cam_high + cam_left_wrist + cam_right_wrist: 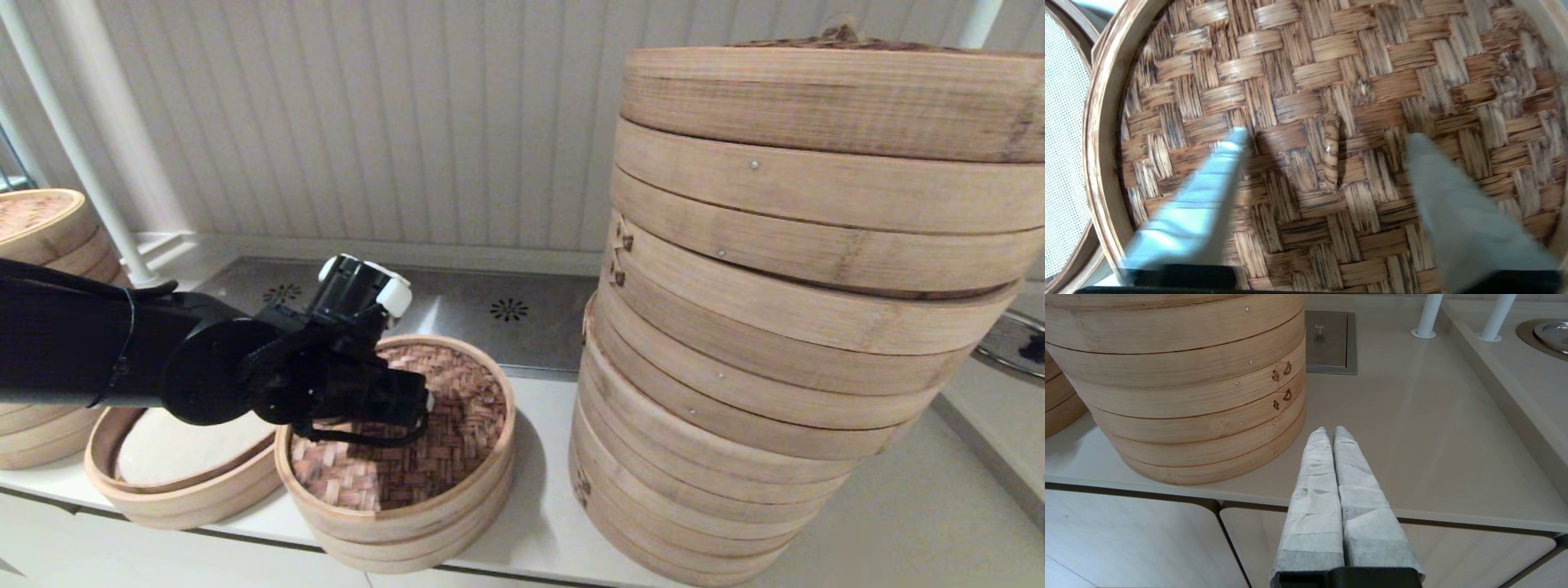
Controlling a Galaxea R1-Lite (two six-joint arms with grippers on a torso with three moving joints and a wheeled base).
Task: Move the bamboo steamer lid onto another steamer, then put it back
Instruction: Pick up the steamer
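The bamboo steamer lid (pixel 445 457), brown woven with a pale rim, lies on a small steamer (pixel 408 549) at the counter's front centre. My left gripper (pixel 408 412) hovers low over the lid's middle. In the left wrist view the left gripper (pixel 1327 136) is open, one finger on each side of the centre loop (pixel 1332 159), with nothing held. Another steamer (pixel 188 494), uncovered and showing its white liner (pixel 1061 143), stands touching on the left. My right gripper (pixel 1329 430) is shut and empty, off the counter's front edge.
A huge steamer stack (pixel 784 327) towers just right of the lid, also close to the right gripper (pixel 1180 388). A medium stack (pixel 41 237) stands at far left behind my left arm. White poles (pixel 90 139) and a metal panel (pixel 506 310) lie at the back.
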